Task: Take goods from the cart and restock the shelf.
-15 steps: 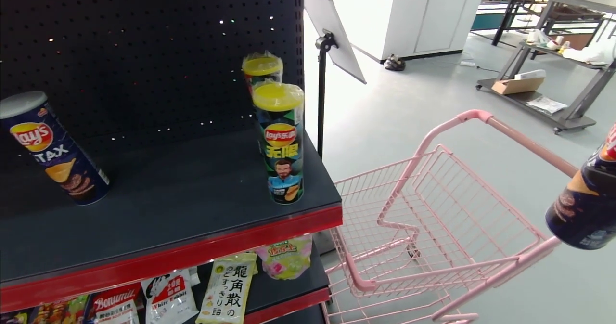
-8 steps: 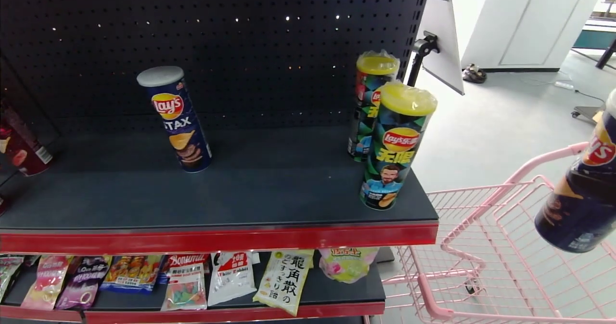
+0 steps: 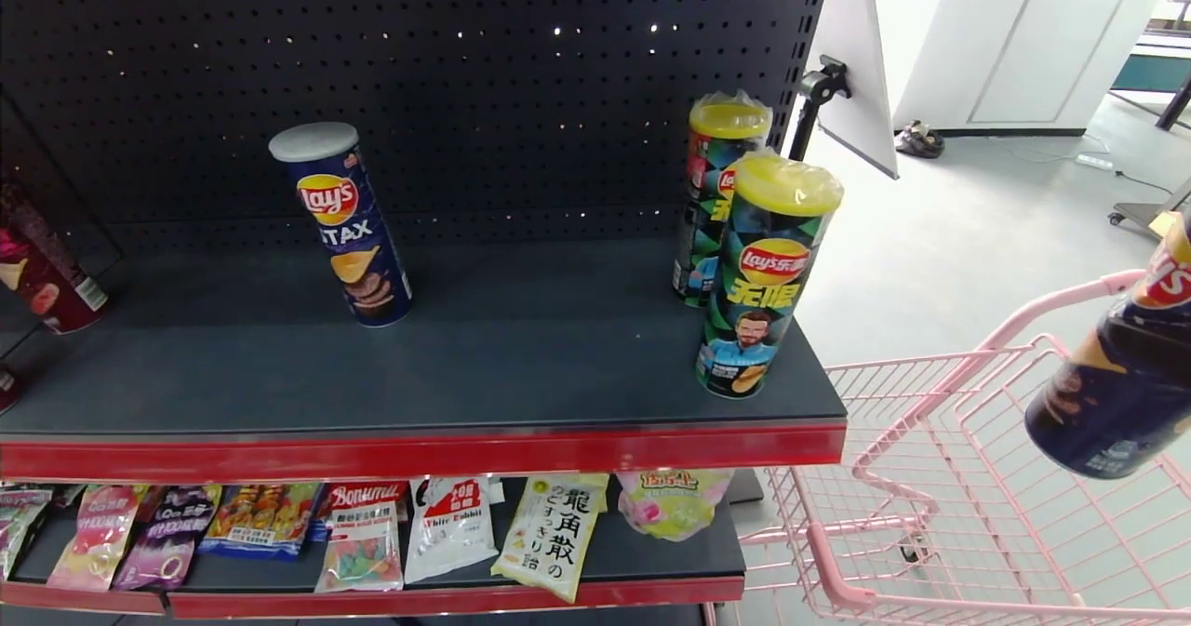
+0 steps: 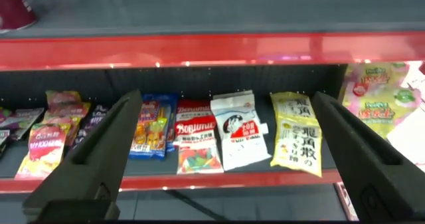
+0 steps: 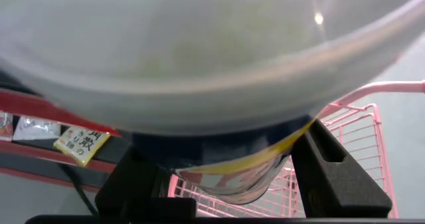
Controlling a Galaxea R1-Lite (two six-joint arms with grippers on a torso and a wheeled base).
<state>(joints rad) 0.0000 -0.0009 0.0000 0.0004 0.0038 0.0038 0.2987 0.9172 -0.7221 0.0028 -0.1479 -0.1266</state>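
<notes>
A dark blue chip can hangs tilted at the far right, above the pink cart. My right gripper is shut on this can, with a finger on each side; the can's pale lid looms close to the wrist camera. On the dark upper shelf a matching blue can stands left of centre. Two green cans with yellow lids stand at its right end. My left gripper is open in front of the lower shelf, holding nothing.
A red can stands at the shelf's far left. Several snack bags lie on the lower shelf. A red strip edges the upper shelf. A board on a stand rises behind the shelf's right end. Open floor lies to the right.
The head camera has swung left, bringing more of the shelf into view and pushing the cart to the right. The held can stays at the right edge, at about the same height.
</notes>
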